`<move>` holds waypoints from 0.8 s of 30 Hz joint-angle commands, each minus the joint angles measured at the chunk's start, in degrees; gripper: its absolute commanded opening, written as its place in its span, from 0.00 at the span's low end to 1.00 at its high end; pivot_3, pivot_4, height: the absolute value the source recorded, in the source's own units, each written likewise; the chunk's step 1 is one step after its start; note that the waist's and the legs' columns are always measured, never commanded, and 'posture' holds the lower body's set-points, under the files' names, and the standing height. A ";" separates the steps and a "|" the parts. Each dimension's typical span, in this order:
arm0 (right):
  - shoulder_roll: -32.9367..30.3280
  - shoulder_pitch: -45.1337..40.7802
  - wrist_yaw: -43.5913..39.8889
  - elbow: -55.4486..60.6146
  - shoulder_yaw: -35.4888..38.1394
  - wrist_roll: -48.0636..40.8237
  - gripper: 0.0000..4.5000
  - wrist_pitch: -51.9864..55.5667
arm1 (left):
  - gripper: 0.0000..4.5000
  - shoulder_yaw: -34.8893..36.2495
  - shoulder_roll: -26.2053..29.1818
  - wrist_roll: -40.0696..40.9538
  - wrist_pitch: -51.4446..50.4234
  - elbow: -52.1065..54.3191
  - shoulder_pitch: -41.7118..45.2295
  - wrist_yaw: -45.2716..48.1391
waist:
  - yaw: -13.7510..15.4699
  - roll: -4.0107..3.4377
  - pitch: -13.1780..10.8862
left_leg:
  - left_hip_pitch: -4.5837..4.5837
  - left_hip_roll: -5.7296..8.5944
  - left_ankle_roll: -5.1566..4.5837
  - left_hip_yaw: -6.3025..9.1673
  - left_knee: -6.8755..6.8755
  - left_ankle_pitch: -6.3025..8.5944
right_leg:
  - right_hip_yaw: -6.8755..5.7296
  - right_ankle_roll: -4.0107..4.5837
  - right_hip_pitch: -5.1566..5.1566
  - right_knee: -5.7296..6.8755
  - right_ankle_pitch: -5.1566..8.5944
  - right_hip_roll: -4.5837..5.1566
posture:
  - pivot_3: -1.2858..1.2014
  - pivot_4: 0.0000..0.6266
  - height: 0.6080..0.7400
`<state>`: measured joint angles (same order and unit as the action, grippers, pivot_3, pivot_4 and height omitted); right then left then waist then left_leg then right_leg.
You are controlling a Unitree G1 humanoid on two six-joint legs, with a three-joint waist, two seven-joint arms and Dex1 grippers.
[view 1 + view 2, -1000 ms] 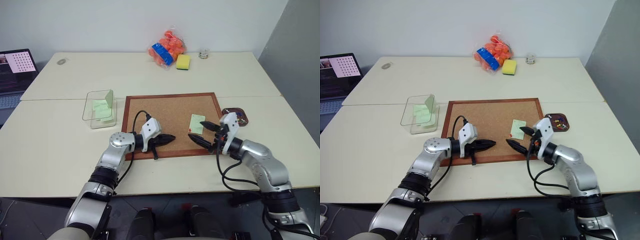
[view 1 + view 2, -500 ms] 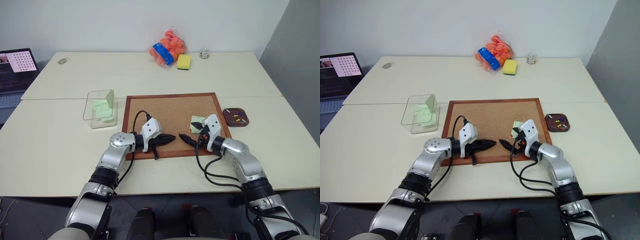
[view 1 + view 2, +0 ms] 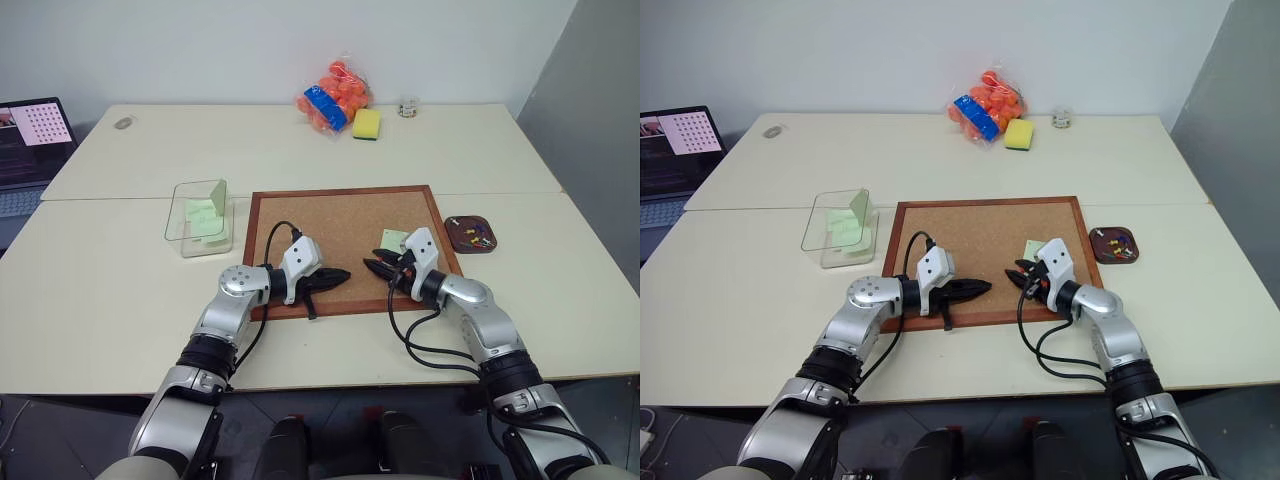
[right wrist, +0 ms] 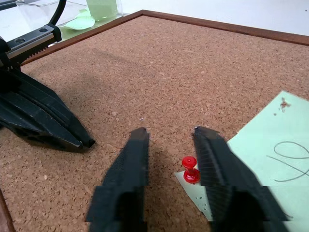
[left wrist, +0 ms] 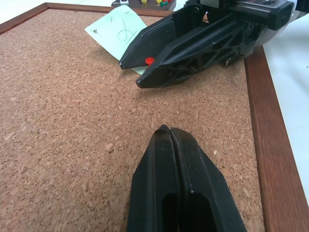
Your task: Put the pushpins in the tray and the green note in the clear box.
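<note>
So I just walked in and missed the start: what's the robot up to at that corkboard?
The right gripper has its two black fingers either side of a red pushpin that pins a pale-green paper note to the wood-framed corkboard, not yet clamped. The left gripper is shut and empty, resting over the board. Other pins lie in the small dark brown tray; the clear plastic box holds green notes.

Corkboard (image 3: pixel 330 225) centred on the surface (image 3: pixel 120 290), box left, tray right.
Clear box (image 3: pixel 200 218) left of the board with notes inside; tray (image 3: pixel 470 233) just right of it holding pushpins (image 3: pixel 478 234). Green note (image 3: pixel 392 240) on the board's right part, pinned at its near corner by one pushpin (image 4: pixel 190 168).
</note>
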<state>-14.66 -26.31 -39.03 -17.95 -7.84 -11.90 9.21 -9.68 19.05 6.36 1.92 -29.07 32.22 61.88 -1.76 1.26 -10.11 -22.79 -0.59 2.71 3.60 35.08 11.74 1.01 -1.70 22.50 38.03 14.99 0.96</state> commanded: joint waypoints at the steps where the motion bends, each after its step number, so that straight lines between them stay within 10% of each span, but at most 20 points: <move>1: 1.14 -1.30 -0.08 -0.93 -0.04 0.88 0.08 -1.54 | 0.00 -0.34 0.69 -0.17 -0.19 1.42 -1.12 0.01 | -0.08 0.00 0.00 | 0.00 0.00 0.00 0.00 0.00 0.00 | 0.00 0.00 0.00 0.00 0.00 0.00 | 0.52 0.24 1.00; 24: -1.18 -0.31 2.25 15.69 6.00 -3.73 0.01 6.30 | 0.00 -0.86 -0.66 -0.04 -0.47 1.65 -1.79 -0.99 | -0.01 -0.01 -0.01 | -0.02 -0.04 0.00 0.01 -0.01 0.00 | 0.00 0.01 0.04 0.01 0.00 -0.03 | 0.52 0.24 1.00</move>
<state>-15.74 -26.99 -37.23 -4.79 -2.30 -14.71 14.73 -9.67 19.17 6.42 1.60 -27.24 31.04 61.11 -1.77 1.24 -10.11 -22.82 -0.63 2.71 3.61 35.07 11.75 1.01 -1.69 22.54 38.04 15.00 0.93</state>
